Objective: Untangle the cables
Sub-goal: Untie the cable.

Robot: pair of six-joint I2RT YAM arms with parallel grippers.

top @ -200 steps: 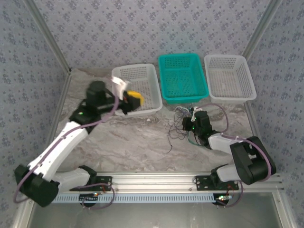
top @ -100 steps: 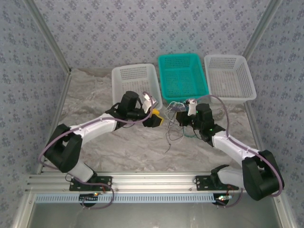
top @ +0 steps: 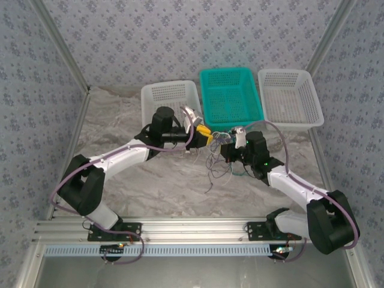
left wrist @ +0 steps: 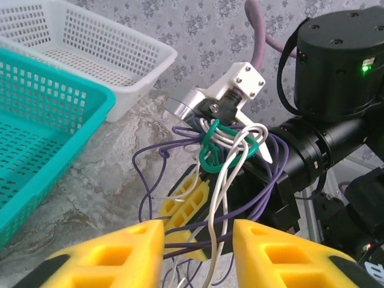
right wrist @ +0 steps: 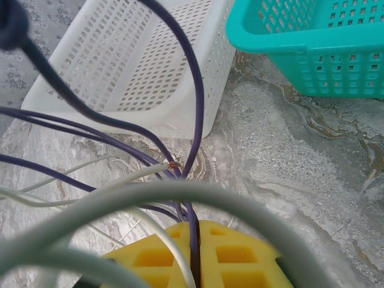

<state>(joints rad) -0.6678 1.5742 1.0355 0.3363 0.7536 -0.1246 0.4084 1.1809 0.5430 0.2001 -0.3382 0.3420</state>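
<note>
The cables hang as a knot of dark purple, green and whitish wires in the middle of the table, just near of the teal basket and between my two grippers. Their loose ends trail down towards the marbled surface on the near side. In the left wrist view the cables loop together in a green and white tangle at the top, with purple strands bowing out to either side. My right gripper has the bunch. In the right wrist view its yellow pads are pressed together, with a purple strand running into the seam between them and other wires arching up in front of the lens. My left gripper faces it from the left, just beside the tangle. Its yellow fingers stand well apart and grip nothing, though a few whitish strands hang down through the gap. The right gripper sits just beyond them. One white basket stands left of the teal one, and another white basket stands right of it.
</note>
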